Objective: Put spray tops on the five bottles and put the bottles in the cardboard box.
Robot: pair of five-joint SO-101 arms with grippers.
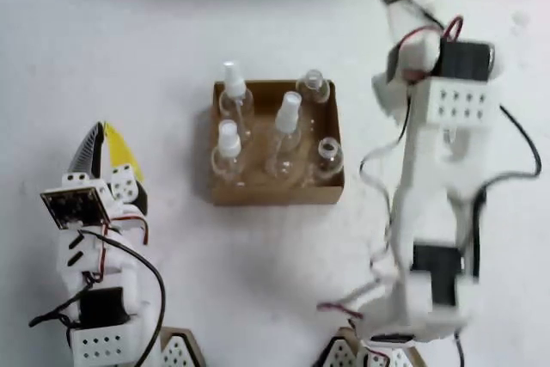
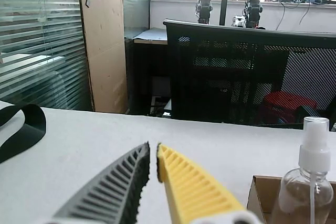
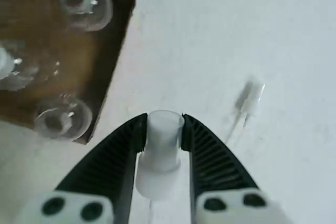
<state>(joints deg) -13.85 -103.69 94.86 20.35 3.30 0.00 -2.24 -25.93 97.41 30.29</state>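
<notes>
Three capped bottles (image 1: pixel 230 156) already stand in the cardboard box (image 1: pixel 225 193), spray tops seated. With them are two open bottles (image 1: pixel 327 159), necks bare, along the box wall nearest the right claw (image 3: pixel 163 121). All five bottles are in the box, so boxing looks done, and what remains is capping those last two.

The right claw is clenched on a spray top (image 3: pixel 160 156), its black fingers pressing either side of the white collar. It hangs over bare bench (image 1: pixel 129 49), outside the box. The box corner is just beside one finger, and both open necks are near on that same side. The top is not yet over either neck. By my reading the step in hand is carrying it across and lowering it into an open bottle.

A second, loose spray top (image 3: pixel 251 97) lies on the bench ahead of the right claw's tips, on the side away from the box and well apart from the bottles. That one should serve the fifth bottle.

The left claw (image 2: pixel 153 153) holds nothing. Its grey and yellow fingers are drawn almost together at the tips. It sits low over the bench, with the box and a capped bottle off its yellow-finger side.
</notes>
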